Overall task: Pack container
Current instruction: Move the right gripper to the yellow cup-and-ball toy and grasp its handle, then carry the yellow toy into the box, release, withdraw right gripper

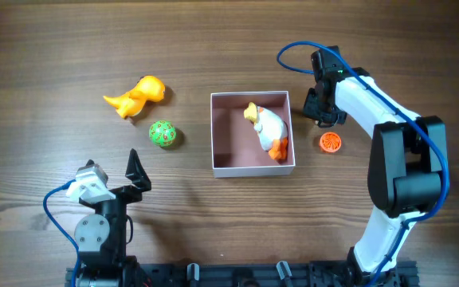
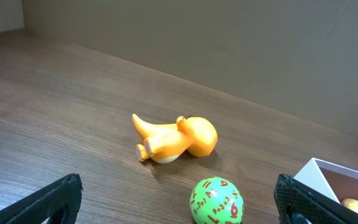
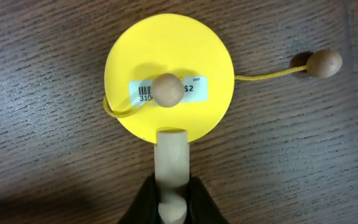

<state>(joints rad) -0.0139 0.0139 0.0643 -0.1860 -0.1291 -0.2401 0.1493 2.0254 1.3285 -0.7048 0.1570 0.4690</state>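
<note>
The container [image 1: 252, 169] is a square white box with a pink inside, at mid table. A white and orange toy bird [image 1: 266, 127] lies in its right half. My right gripper [image 1: 323, 108] is just right of the box's far corner. In the right wrist view it [image 3: 171, 200] is shut on the pale wooden handle [image 3: 171, 155] of a yellow toy drum [image 3: 142, 56] with wooden beads on strings, low over the wood. My left gripper [image 1: 114, 177] is open and empty near the front left. Its fingers [image 2: 166, 211] frame a green number ball [image 2: 216, 200].
A yellow-orange toy dinosaur [image 1: 138, 96] lies on its side at the far left, also in the left wrist view [image 2: 176, 139]. The green ball [image 1: 162, 133] sits left of the box. A small orange disc [image 1: 330, 142] lies right of the box. The box corner [image 2: 319, 172] shows at right.
</note>
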